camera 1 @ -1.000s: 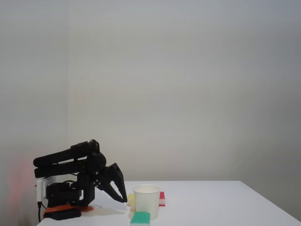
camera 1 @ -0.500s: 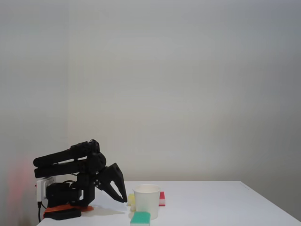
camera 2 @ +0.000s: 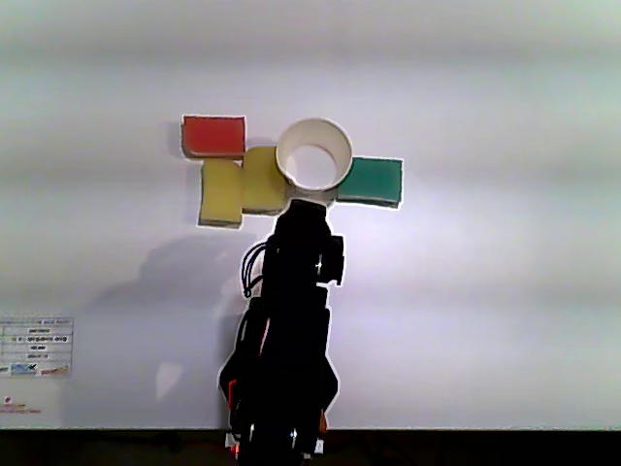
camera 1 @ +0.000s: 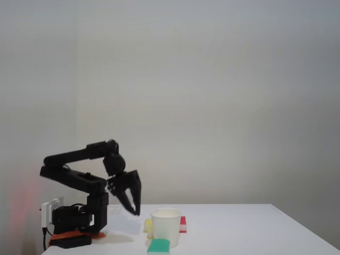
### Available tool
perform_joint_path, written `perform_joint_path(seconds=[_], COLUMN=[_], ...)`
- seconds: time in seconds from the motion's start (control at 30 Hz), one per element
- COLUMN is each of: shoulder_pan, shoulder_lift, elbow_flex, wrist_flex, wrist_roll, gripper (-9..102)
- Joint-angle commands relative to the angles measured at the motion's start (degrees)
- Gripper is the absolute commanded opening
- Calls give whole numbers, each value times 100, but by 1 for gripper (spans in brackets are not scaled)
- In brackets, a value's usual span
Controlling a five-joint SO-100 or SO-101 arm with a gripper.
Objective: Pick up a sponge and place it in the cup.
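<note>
Your gripper [camera 1: 134, 208] hangs above the table [camera 1: 239, 228], left of the cup [camera 1: 166, 227] in the fixed view, jaws apart and empty. From above, the cup [camera 2: 313, 153] has two pale-yellow sponge blocks [camera 2: 243, 184] crowded against its left, a red-and-white sponge [camera 2: 213, 136] behind them and a green sponge [camera 2: 374, 181] touching its right.

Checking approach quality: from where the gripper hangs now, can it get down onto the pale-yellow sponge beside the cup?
Probably yes. The gripper, jaws parted, hangs short of the pale-yellow sponge with nothing between. The white paper cup touches the sponge's right side in the other view, crowding one finger.
</note>
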Motion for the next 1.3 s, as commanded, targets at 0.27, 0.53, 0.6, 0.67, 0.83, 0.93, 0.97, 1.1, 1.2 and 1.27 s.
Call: perform_joint_path(seconds=[0.27,0.53,0.6,0.67,0.83,0.93,0.97,1.1,1.2,1.27], shoulder_pan=[-861,-1362,-1512,-1644,-1863,-1978,-2013,-2153,-2232,-2259], shoulder_lift=[-2329,-3779,-4078,-4280,-4438,-4438,-4412,-4271,-4228,-4228], elbow_flex=[-2566,-3656,-3806,-3902,-3858,-3595,-3489,-3111,-2856,-2725], wrist_flex=[-492,-844,-1002,-1107,-1116,-1116,-1125,-1134,-1204,-1283], wrist_roll=[70,202,299,404,439,439,439,439,439,439], gripper=[0,0,2,3,3,3,4,5,6,6])
